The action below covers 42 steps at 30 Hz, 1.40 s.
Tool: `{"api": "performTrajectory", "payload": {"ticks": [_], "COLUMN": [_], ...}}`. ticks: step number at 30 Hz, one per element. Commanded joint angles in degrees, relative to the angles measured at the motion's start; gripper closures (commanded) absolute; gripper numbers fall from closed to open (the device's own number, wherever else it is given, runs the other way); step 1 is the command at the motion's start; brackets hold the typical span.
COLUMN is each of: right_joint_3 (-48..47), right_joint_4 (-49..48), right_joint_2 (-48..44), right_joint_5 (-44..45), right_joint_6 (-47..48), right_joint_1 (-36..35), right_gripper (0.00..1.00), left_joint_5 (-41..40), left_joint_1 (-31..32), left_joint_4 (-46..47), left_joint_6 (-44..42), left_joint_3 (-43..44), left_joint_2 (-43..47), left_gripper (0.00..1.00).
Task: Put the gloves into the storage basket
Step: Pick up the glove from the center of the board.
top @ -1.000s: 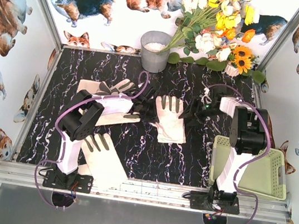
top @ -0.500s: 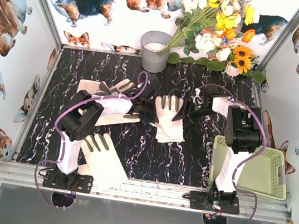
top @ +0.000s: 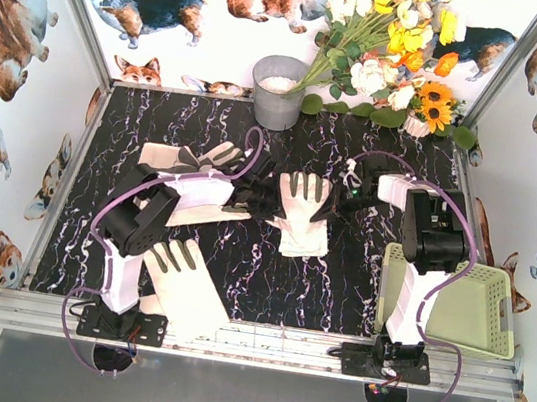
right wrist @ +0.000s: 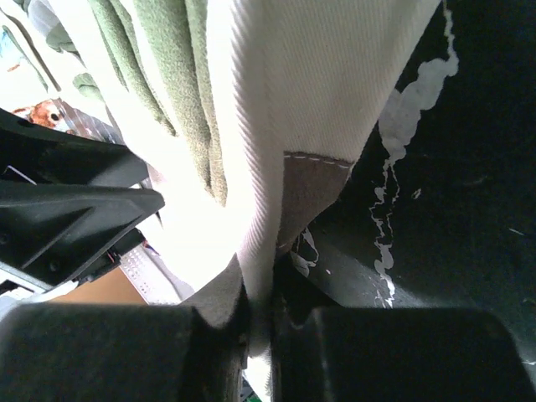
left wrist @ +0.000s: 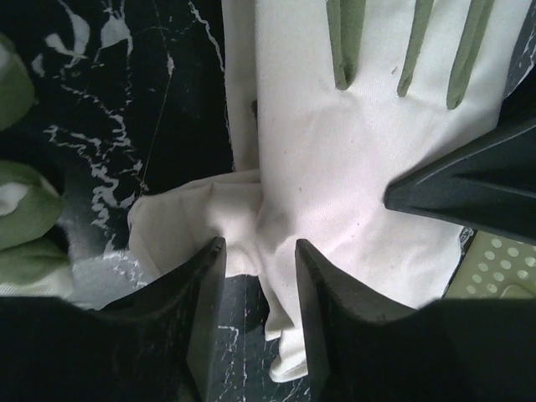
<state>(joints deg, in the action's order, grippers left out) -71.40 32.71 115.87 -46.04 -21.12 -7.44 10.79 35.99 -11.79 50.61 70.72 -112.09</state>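
Observation:
A cream-white glove (top: 303,224) with grey-olive fingers lies mid-table between both arms. My right gripper (top: 331,198) is at its right edge and is shut on a fold of the glove (right wrist: 276,100); the fabric is pinched tight between the right gripper's (right wrist: 261,289) jaws. My left gripper (top: 267,199) is at the glove's left side. In the left wrist view the glove (left wrist: 352,167) covers the middle and upper right of the frame, and the left gripper (left wrist: 260,244) stands open with a loose fold of cloth lying between its tips. The storage basket (top: 507,333) sits at the near right.
A second glove (top: 183,284) lies by the left arm's base, and a third (top: 169,158) sits partly under the left arm. A grey metal bucket (top: 278,91) and a bunch of flowers (top: 392,48) stand at the back. Walls close in both sides.
My right gripper moved left to the glove's right edge and closed on it. My left gripper's jaws opened a little, and that arm stayed in place.

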Motion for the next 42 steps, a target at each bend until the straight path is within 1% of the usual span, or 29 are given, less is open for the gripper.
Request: {"api": "performTrajectory", "payload": {"ticks": [1,9,13,19,25,29,32,35,38,42], "right_joint_3": [-0.1,0.1,0.2,-0.7,-3.1,-4.1,-3.7,-2.7,-1.6,-0.6], "right_joint_4": [-1.7,-1.3,-0.3,1.0,0.7,-2.2,-6.7,-14.1,-22.0,-32.1], "right_joint_2": [-3.5,-9.0,-11.7,-16.4,-22.4,-26.2,-28.8,-31.3,-33.0,-34.0], "right_joint_5": [-0.9,-3.2,-4.0,-5.8,-8.2,-10.5,-12.6,-14.3,-16.1,-17.8], "right_joint_6": [0.7,0.7,1.1,0.2,-3.6,-8.4,-13.3,-19.5,-26.2,-34.3], "right_joint_1": [0.1,0.7,1.1,1.6,1.6,1.6,1.6,1.6,1.5,1.0], "right_gripper": [1.00,1.00,1.00,1.00,1.00,1.00,1.00,1.00,1.00,1.00], "left_joint_5": [-2.8,-2.6,0.8,5.7,9.4,11.8,13.2,13.9,16.3,17.7], "left_joint_1": [-0.5,-1.7,-2.7,-3.1,-3.7,-3.9,-3.9,-3.9,-3.9,-3.7], "left_joint_4": [-2.7,-1.9,1.9,8.4,16.3,23.4,30.0,34.0,39.5,45.4], "left_joint_6": [-1.6,-2.7,-1.7,2.2,9.3,15.1,19.1,21.5,24.5,27.5], "left_joint_3": [-1.6,-4.6,-6.8,-10.1,-14.8,-17.4,-18.8,-19.1,-19.0,-18.2], "left_joint_2": [4.7,11.5,14.5,18.0,22.5,24.5,25.6,26.3,25.6,25.0], "left_gripper": [0.62,0.43,0.31,0.12,0.02,0.00,0.00,0.00,0.00,0.00]}}
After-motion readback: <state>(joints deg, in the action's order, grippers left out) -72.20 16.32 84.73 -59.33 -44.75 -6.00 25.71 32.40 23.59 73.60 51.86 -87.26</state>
